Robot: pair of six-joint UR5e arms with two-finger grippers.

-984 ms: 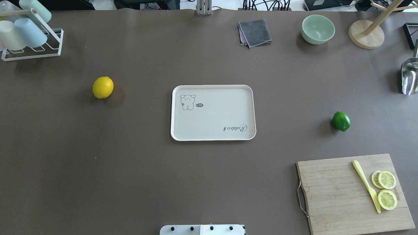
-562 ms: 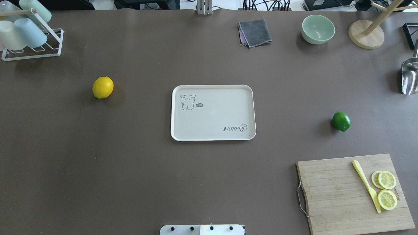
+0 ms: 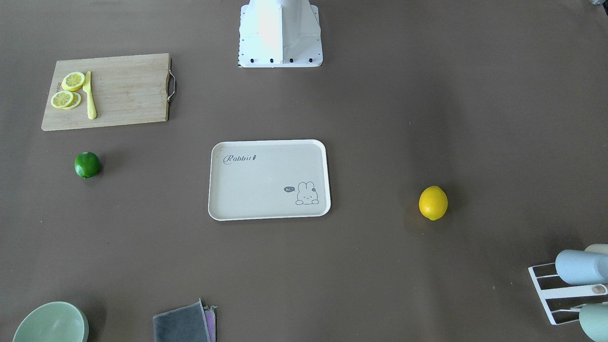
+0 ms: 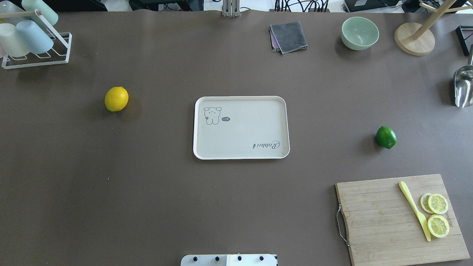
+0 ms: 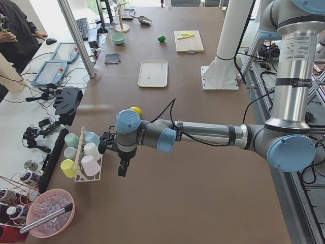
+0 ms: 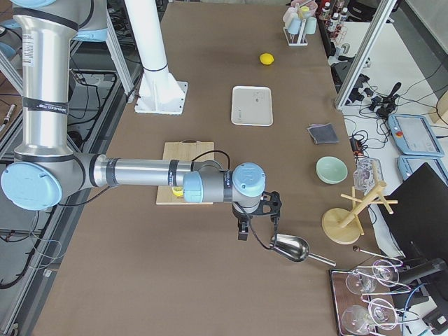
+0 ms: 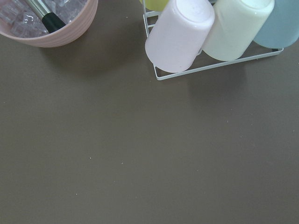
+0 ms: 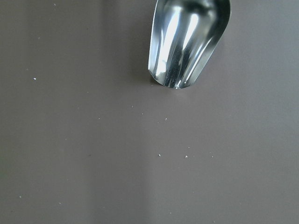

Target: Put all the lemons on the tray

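Nothing has changed across the overhead view

Tray sitting mid-table; one lemon lying well left of it, other lemon well right, cutting board lying robot-side of that one.

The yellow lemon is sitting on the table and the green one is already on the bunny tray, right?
Not quite. The green lemon is not on the tray. It sits on the table too, off to the tray's side, as the overhead view shows. The tray holds nothing. The yellow lemon is on the table, as you said.
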